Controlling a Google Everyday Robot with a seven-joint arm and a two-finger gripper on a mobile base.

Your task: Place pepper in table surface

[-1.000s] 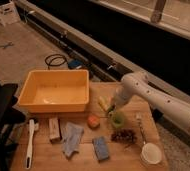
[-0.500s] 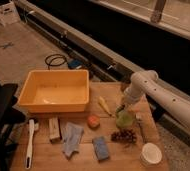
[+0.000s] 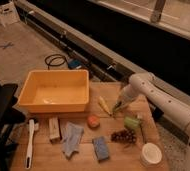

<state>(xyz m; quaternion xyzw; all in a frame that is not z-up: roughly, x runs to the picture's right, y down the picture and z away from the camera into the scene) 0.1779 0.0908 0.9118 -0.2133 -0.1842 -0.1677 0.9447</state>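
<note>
Camera view: a light wooden plank bench carries a spread of small items, with the white robot arm reaching in from the right. The arm bends down to the tool, which sits low over the bench's middle-right part, just beside the right end of a pale yellow elongated vegetable. A small dark green shape at the tool's tip looks like the pepper, at or just above the bench; whether the tool is gripping it or has let go cannot be told.

A large yellow plastic bin stands on the back left part of the bench. In front of it, near the left edge, lies a white brush, with a small wooden block to its right and a crumpled blue-grey cloth next to that. A blue sponge lies further right near the front. A small orange round item sits between the bin and the sponge. Right of it, a light green cup lies near a bunch of dark grapes, and a white round bowl sits at the front right corner.

A black cable is coiled on the floor behind the bench, and a dark chair stands at the left.
</note>
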